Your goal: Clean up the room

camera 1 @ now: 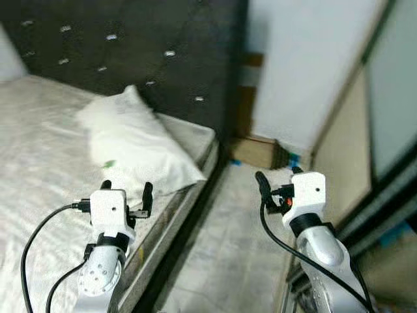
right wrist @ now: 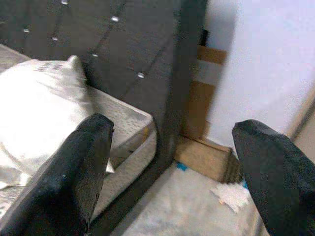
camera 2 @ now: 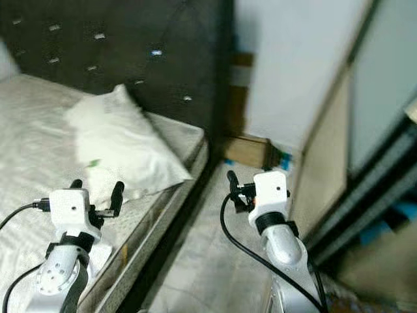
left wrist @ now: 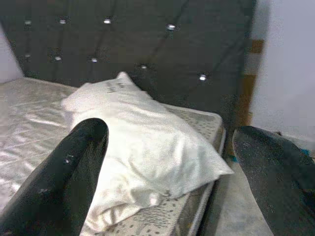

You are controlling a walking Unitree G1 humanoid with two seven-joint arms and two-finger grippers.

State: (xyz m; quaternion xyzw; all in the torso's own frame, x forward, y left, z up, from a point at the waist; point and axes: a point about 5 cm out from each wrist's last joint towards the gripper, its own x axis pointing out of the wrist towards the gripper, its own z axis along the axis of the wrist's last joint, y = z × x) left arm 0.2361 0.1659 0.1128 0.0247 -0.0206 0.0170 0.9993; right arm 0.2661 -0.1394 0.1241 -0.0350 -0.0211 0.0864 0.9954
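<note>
One white pillow (camera 1: pixel 133 140), on the mattress (camera 1: pixel 39 150) at its headboard (camera 1: pixel 130 45) corner. One crumpled paper (right wrist: pixel 231 194), on the floor by the cardboard (right wrist: pixel 202 157). My left gripper (camera 1: pixel 127 192): fingers wide apart, holding nothing, over the mattress edge. My right gripper (right wrist: pixel 172 167): likewise spread, empty, over the floor.

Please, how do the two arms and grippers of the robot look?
Both arms are silver, rounded tubes ending in white boxy wrist housings. The left gripper and the right gripper each carry two long black fingers. Black cables loop from each housing down along its arm.
</note>
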